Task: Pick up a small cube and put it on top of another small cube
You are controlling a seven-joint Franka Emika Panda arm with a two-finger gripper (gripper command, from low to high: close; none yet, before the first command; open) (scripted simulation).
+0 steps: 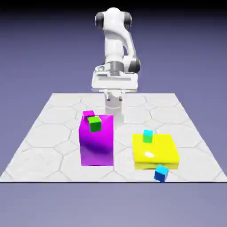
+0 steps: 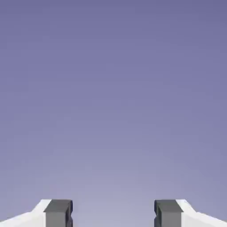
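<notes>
A plain blue-violet backdrop surrounds a pale table (image 1: 53, 133) patterned with faint hexagons. On it stand two big blocks: a purple block (image 1: 96, 144) toward the exterior view's left and a lower yellow block (image 1: 156, 153) toward its right. A green cube (image 1: 94, 124) sits on the purple block beside a small magenta cube (image 1: 88, 114), and a paler teal cube (image 1: 148, 136) rests on the yellow one. The small cube (image 1: 161, 172), bright blue, lies on the table just in front of the yellow block, near the table's front edge.

Nothing of the job is done yet, as I judge it. My tool (image 2: 113, 215) is released, its two grey tips apart with only backdrop between them, and my arm (image 1: 116, 48) is raised at the far side, well away from the small cube. Reaching, grasping, lifting and stacking all remain.
</notes>
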